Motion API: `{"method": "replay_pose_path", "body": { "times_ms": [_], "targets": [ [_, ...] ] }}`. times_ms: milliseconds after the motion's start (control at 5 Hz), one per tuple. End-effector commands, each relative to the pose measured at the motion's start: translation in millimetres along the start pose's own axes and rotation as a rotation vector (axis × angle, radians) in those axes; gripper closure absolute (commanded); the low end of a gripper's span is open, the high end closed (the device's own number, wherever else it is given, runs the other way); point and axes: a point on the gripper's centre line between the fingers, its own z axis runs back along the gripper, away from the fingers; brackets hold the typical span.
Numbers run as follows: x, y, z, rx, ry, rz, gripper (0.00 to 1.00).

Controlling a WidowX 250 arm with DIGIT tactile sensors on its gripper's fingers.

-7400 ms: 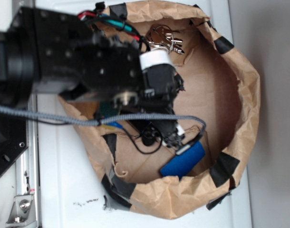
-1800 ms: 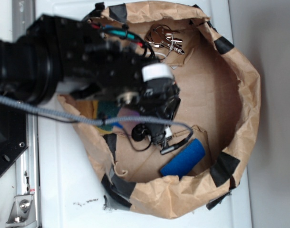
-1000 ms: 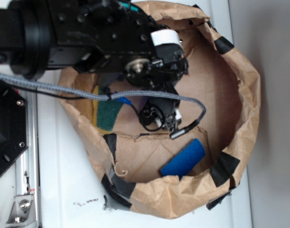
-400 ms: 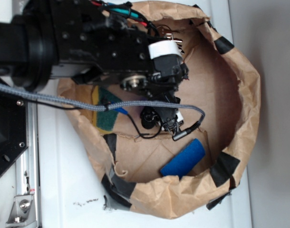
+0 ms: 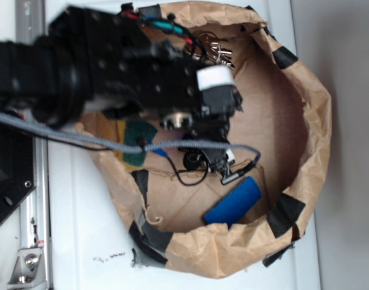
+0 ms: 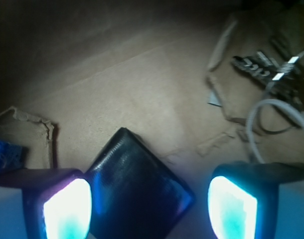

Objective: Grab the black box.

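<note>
Glossy black, leathery and round-cornered, the black box [image 6: 134,191] lies flat on the creased cardboard floor of the crumpled paper basket [image 5: 314,130], between the glowing fingers [image 6: 67,209] of the gripper [image 6: 149,209]. The jaws stand apart, not gripping it. A blue block [image 5: 233,201] lies nearby.

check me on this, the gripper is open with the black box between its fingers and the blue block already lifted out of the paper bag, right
Not quite. The blue block has not been lifted out; the exterior view shows it lying on the floor of the paper bag, near the lower rim. The rest holds: in the wrist view the gripper is open with the black box between its fingers.
</note>
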Motion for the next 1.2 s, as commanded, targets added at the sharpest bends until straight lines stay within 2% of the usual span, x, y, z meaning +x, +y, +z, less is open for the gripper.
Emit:
{"method": "replay_pose_path", "body": {
  "times_ms": [0, 400, 600, 1000],
  "targets": [
    [-10, -2, -32, 0.048, -0.031, -0.032, 0.00],
    [-14, 1, -31, 0.045, -0.025, -0.051, 0.00],
    [-11, 2, -27, 0.028, -0.009, -0.018, 1.00],
    [-4, 5, -14, -0.001, -0.033, -0.008, 1.00]
  ]
}}
